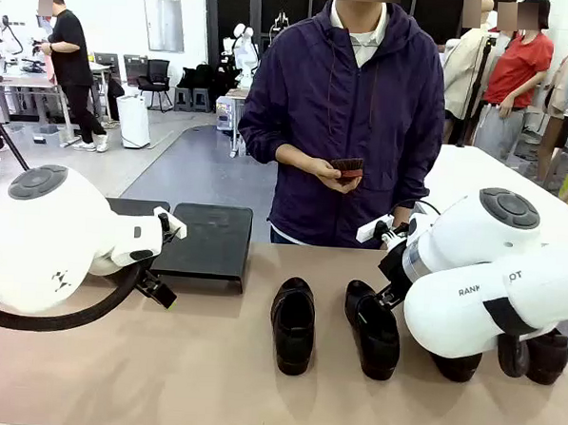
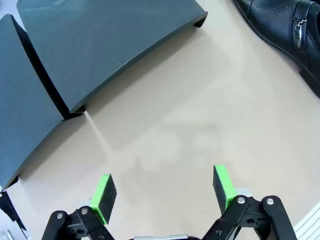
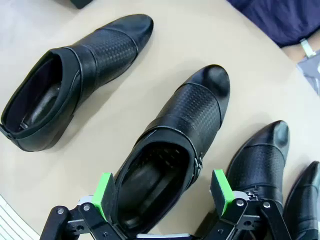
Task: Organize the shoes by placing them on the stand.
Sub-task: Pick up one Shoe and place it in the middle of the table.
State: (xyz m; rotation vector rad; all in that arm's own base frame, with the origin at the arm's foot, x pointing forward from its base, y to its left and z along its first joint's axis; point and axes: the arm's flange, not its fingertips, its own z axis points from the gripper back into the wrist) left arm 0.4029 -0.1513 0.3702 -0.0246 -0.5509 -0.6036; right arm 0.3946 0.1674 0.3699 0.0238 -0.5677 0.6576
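Left gripper [image 2: 163,192]: jaws wide apart and holding nothing. The green pads [image 2: 103,197] hang over bare tan tabletop [image 2: 200,115].
Left gripper position: just beside the near edge of the stand [image 2: 100,45], not touching it. In the front view it sits at the middle of the stand's near edge.
Right gripper [image 3: 162,194]: jaws spread and not clamped. One pad sits on each side of the heel opening of the second shoe [image 3: 185,130]. Cannot tell if the pads touch the leather.
Right arm [image 1: 489,290]: in the front view it covers its own gripper and parts of the two right-hand shoes.
Stand: low and black, made of two flat panels side by side. It sits on the table's far-left part, to the left of the person [image 1: 346,111].
Shoes: four black shoes in a row on the tabletop, upright on their soles and roughly parallel.
Leftmost shoe [image 1: 293,324]: closest to the stand, with a clear gap of table between them. Its toe also shows at the top right of the left wrist view.
Third shoe [image 3: 260,160]: just beside the second shoe.
Fourth shoe [image 3: 305,195]: at the frame edge, close beside the third.
Shoe detail: woven-texture vamps, smooth rounded toes, and a strap with a small metal buckle on the second shoe.
Person: stands at the far edge in a dark purple jacket, with one hand [image 1: 317,167] at waist height around a small dark object [image 1: 346,165].
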